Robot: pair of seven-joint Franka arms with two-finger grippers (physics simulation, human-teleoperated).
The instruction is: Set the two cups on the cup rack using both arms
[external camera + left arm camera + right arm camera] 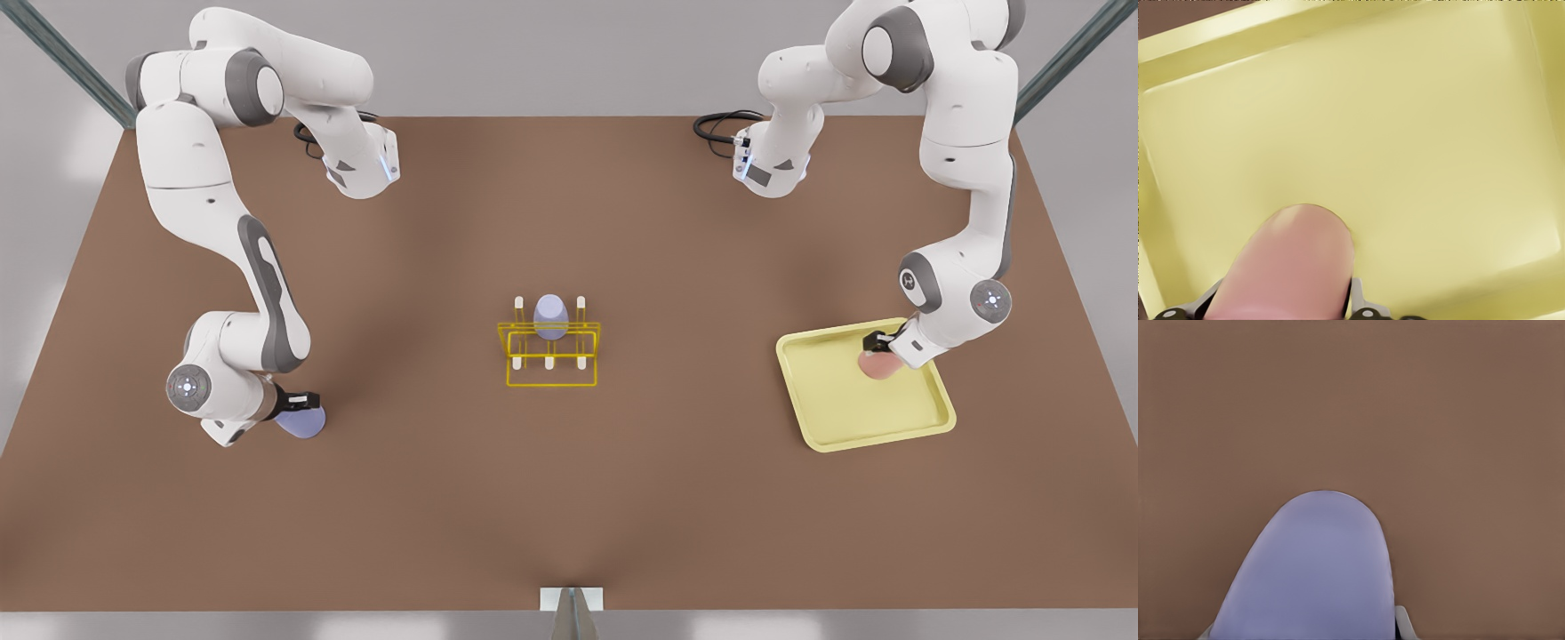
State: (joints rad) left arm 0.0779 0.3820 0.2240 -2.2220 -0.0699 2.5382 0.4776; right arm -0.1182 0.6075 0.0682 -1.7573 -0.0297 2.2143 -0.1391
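Note:
The salmon pink cup (pixel 878 364) (pixel 1288 267) lies tilted over the pale-yellow tray (pixel 853 409) at the front view's right. My left gripper (pixel 876 348) is shut on it, and its fingers (pixel 1365 310) flank the cup's sides. At the front view's left, my right gripper (pixel 300 402) is shut on a pale lavender cup (pixel 302 421) (pixel 1315 573), held tilted just above the brown table. The yellow wire cup rack (pixel 551 384) stands at the table's middle, with another lavender cup (pixel 550 316) upside down on a back peg.
The tray (pixel 1405 133) has a raised rim around the pink cup. The rack's white-tipped front pegs (pixel 549 363) are bare. Wide brown table (pixel 569 498) lies between both grippers and the rack. Both arms' bases stand at the far edge.

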